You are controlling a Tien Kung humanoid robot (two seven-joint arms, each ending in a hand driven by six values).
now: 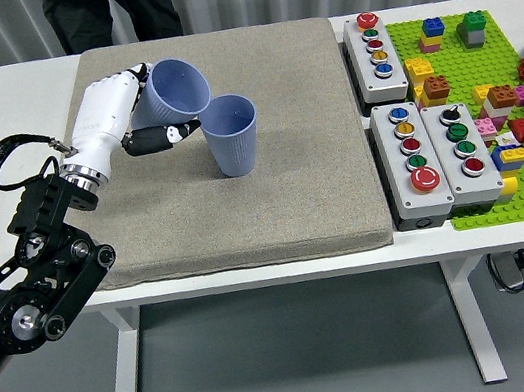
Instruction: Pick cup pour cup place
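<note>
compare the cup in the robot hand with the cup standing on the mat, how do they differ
The held cup is lifted and tilted, its mouth leaning toward the other; the standing cup sits upright on the grey mat. The left robot hand wraps the held cup, while nothing grips the standing cup. The held cup is farther left and farther back. Both are plain blue-grey cups of similar shape.

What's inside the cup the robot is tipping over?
The held cup in the left hand tilts toward the standing cup. Its opening shows only blue inner wall; nothing is visibly pouring out. The bottom of its inside is hidden.
</note>
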